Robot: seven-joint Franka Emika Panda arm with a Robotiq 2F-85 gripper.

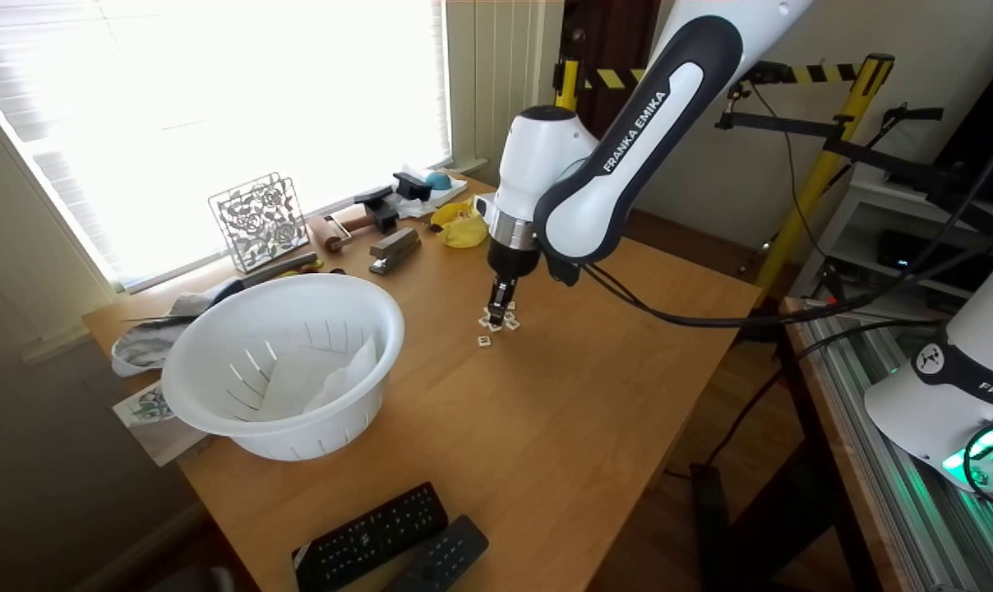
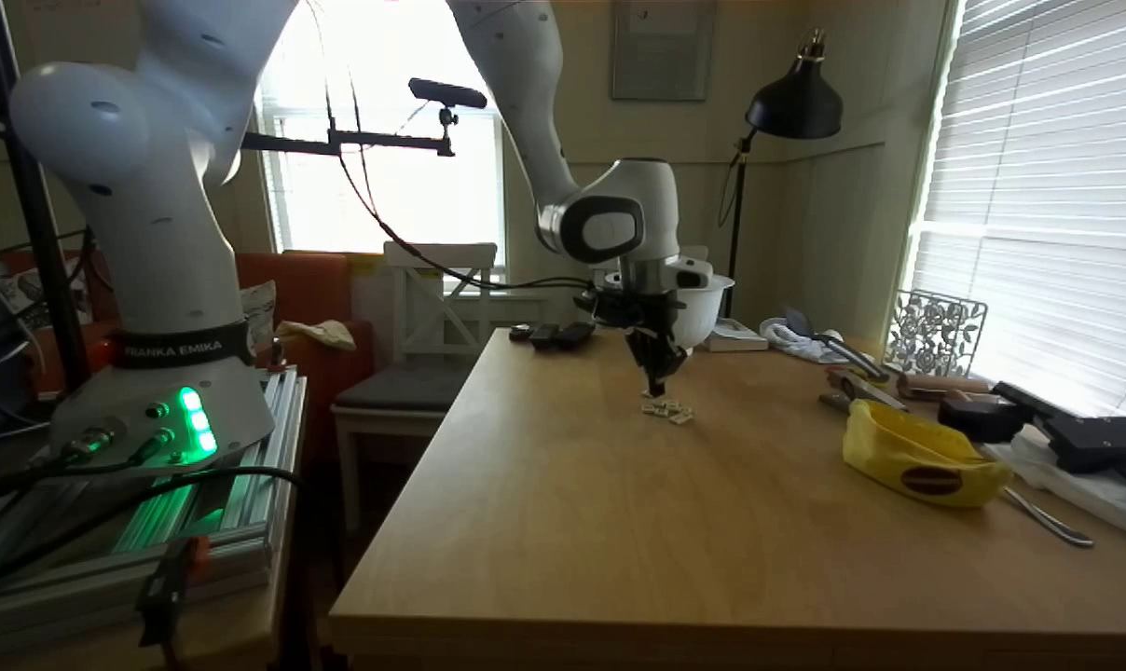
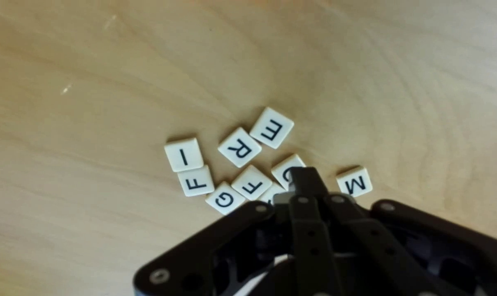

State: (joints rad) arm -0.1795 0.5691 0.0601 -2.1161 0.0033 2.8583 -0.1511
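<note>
Wrist view shows the end effector (image 3: 310, 181) clenched over letter tiles (image 3: 251, 183), likely light and stiff, best pinched edgewise.

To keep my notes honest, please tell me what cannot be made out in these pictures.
Wrist view: letter on one tile, mostly hidden by the gripper.
In both exterior views: letters on the tiles, too small.
In an exterior view: lower end of one remote, cut off by the bottom edge.

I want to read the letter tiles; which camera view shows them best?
The wrist view: it looks down on the letter tiles close up, so most letters are legible, though the fingers partly hide some. Both exterior views show the tiles as small pale pieces, too tiny to read.
</note>
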